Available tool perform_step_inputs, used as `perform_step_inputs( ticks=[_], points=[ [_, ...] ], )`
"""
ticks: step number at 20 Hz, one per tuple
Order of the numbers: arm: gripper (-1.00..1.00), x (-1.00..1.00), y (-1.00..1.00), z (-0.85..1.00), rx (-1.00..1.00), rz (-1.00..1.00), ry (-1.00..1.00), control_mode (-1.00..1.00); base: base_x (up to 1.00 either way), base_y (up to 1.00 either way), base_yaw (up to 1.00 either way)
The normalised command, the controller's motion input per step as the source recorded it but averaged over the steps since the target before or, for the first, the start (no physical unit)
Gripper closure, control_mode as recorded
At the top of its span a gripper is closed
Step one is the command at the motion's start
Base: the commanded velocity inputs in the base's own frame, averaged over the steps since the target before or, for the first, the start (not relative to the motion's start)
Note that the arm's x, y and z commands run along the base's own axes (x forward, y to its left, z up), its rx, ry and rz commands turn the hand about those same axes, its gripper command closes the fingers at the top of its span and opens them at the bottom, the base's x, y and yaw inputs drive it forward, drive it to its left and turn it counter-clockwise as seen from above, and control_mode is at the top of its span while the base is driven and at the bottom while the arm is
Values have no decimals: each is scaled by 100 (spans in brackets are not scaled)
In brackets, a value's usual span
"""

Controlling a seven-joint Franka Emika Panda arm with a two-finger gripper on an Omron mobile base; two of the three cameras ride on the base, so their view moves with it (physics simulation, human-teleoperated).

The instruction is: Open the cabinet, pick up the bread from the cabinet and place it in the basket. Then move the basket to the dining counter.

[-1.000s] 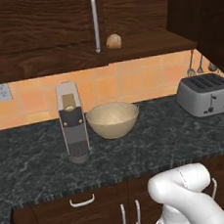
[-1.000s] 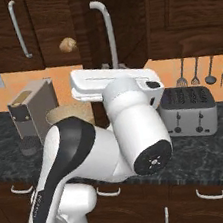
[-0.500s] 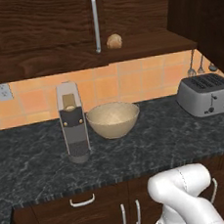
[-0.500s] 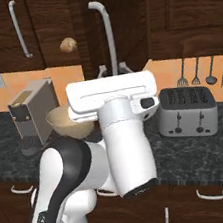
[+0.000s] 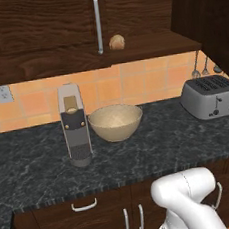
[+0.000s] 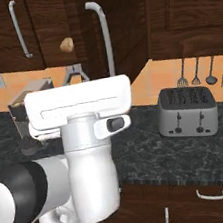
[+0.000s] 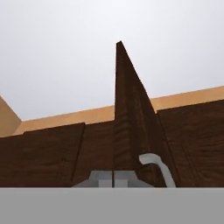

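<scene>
Now the cabinet door stands swung open — my arm is still raised close to it. Below sits the basket, empty; the bread waits on the shelf. My jaws just pressed together, pinching nothing.

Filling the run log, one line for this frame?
stage: cabinet open | bread on its shelf | basket on dark counter, no bread inside | gripper: shut

base views flank counter facing cabinet, hand view close beneath door edge
</scene>
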Motion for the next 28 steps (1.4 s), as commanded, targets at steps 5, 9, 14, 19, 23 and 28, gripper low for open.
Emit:
perform_step_inputs(
  ticks=[5, 9, 14, 19, 23, 28],
  points=[
    [100, -32, 100, -6, 4, -7, 7, -100, 0, 0, 0],
    [100, -7, 100, 0, 10, -13, 11, -100, 0, 0, 0],
    [100, 50, 56, -9, 0, -34, 42, -100, 0, 0, 0],
    [100, 84, -2, -10, 0, -44, 33, -100, 0, 0, 0],
    [100, 72, -23, -6, -1, -38, 10, -100, 0, 0, 0],
    [100, 63, -51, -17, 3, -36, 15, -100, 0, 0, 0]
  ],
)
